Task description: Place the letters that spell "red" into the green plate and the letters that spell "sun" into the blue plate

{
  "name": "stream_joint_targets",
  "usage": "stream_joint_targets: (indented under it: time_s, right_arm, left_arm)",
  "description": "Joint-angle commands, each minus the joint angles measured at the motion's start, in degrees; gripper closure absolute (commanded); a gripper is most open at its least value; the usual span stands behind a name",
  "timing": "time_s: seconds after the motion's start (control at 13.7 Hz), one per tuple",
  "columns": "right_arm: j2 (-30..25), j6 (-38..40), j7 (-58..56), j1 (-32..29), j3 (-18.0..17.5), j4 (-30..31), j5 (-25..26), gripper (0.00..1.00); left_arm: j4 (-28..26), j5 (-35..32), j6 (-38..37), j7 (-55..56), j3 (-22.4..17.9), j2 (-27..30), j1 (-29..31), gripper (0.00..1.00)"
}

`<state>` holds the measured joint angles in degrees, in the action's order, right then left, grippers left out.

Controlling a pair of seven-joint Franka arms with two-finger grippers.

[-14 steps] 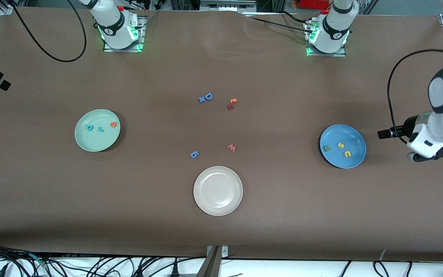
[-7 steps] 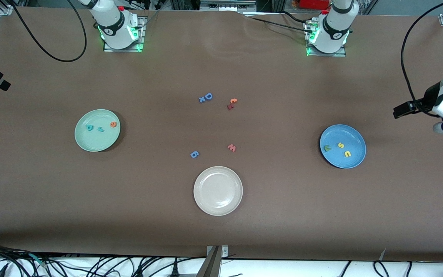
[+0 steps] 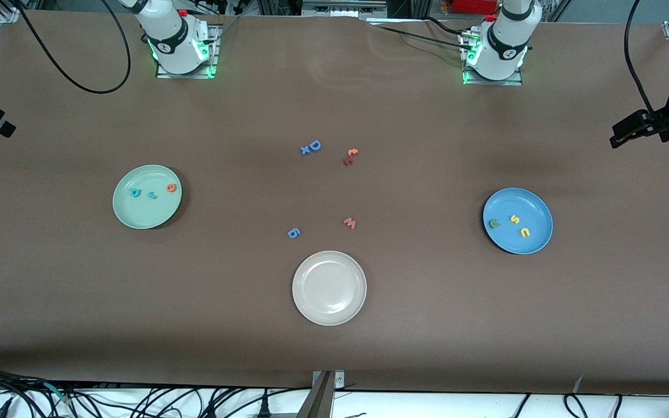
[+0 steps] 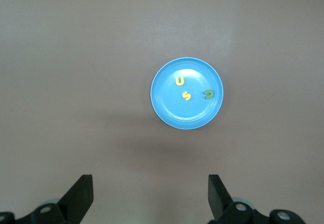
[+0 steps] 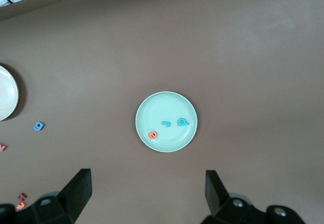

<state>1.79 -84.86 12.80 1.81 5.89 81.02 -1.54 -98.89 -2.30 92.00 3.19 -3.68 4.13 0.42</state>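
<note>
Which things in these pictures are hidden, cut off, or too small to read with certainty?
- Left gripper: the front view's edge cuts it off; the left wrist view shows only its open fingertips.
- Right gripper: partly cut off by the front view's edge; the right wrist view shows only its open fingertips.
- Beige-white plate: cut by the right wrist view's edge.
- Orange and dark red pieces: touching, too small to read.

Premises: robotics laboratory. Two white robot arm bases (image 3: pixel 180 43) with green status lights are bolted along the 12 o'clock edge of a brown-covered work table (image 3: pixel 334 348). Loose black cables (image 3: pixel 137 400) trail at 6 o'clock; aluminium framing (image 3: pixel 3 11) stands at 10 o'clock.
</note>
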Motion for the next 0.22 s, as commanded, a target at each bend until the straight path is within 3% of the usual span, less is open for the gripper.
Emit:
stream_joint_targets:
  time_s: [0.0, 0.15]
  right_arm:
    - [-1.0, -0.22, 0.12, -0.06, -0.18, 0.36, 0.04, 0.0]
    - [-1.0, -0.13, 0.12, -0.06, -0.18, 0.36, 0.04, 0.0]
  left_arm:
    - [0.46, 1.68, -0.95, -3.71, -0.89, 1.23, -0.77, 0.0]
    - [0.46, 1.85, -0.95, -4.24, -0.89, 1.23, -0.77, 0.0]
